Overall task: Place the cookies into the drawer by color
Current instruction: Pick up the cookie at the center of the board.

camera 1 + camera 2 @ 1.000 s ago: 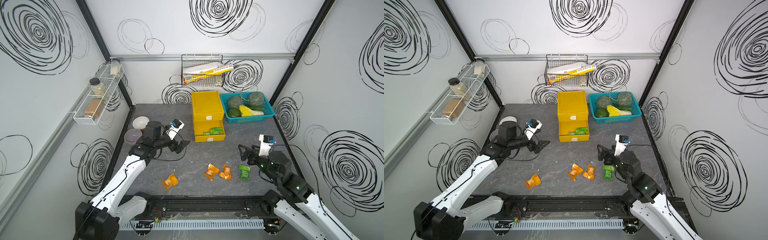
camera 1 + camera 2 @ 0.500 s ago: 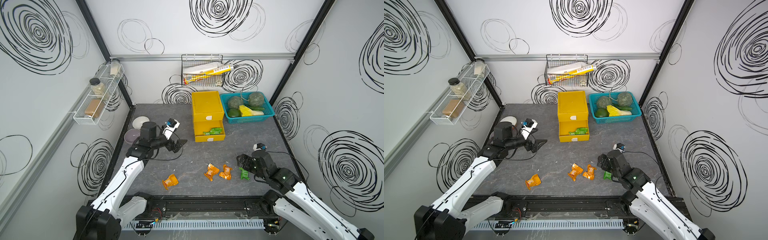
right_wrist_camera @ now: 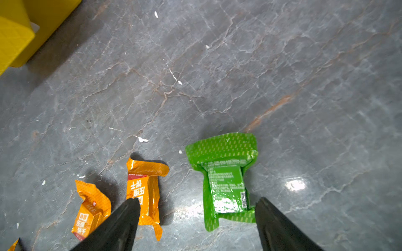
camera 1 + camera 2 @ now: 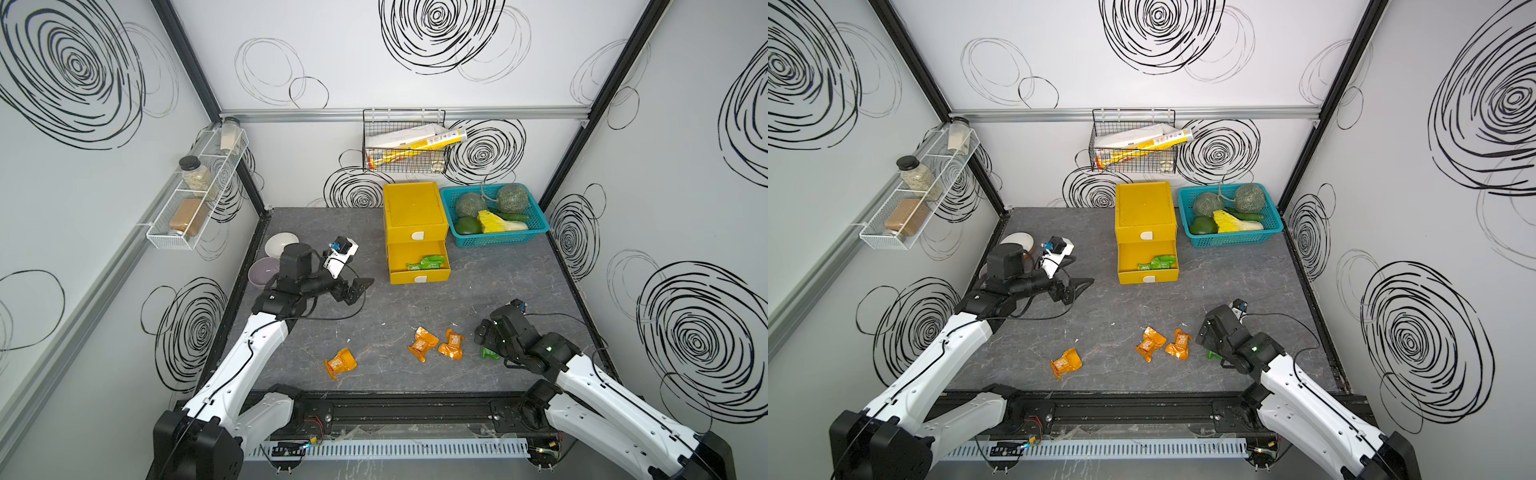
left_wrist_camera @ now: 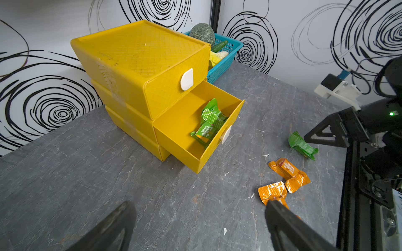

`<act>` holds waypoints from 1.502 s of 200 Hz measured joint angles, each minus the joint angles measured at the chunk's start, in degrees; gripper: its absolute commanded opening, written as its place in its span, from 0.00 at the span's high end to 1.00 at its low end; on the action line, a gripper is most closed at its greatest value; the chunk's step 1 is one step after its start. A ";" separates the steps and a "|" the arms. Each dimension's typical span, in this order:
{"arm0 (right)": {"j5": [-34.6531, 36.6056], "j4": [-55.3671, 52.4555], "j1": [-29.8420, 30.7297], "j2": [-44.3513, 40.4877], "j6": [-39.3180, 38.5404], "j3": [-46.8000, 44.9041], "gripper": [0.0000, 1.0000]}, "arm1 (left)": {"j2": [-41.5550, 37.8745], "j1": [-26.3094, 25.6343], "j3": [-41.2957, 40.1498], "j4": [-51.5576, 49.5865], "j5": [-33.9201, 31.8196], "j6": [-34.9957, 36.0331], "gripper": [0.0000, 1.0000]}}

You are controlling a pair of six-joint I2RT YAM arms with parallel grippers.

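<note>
Grey veined tabletop (image 3: 239, 65): right gripper (image 3: 196, 202) gapes over the loose green cookie packet (image 3: 224, 173).
Empty jaws flank it, well in front of the yellow drawer (image 4: 415, 216). Lower squarely, pinch the crinkly foil's puffed middle, miss the orange packets (image 3: 143, 189) beside. Off the drawer's left, the left gripper (image 5: 200, 205) hangs wide, empty.

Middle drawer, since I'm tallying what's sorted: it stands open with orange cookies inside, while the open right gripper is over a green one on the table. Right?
Not quite. The left wrist view shows green cookies, not orange, in the open middle drawer. The rest holds: the open right gripper is over a green cookie on the table.
</note>
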 measured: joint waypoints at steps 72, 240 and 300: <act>3.96 1.09 2.60 2.14 4.15 -2.16 0.14 | 0.46 0.00 -0.09 0.07 0.20 0.00 0.01; 10.84 7.39 9.40 12.85 6.10 -6.34 0.43 | 1.07 0.00 -0.22 0.13 0.17 0.02 0.01; 11.87 9.29 9.40 13.40 4.90 -6.36 0.59 | 1.07 0.00 -0.24 0.11 0.17 0.02 0.01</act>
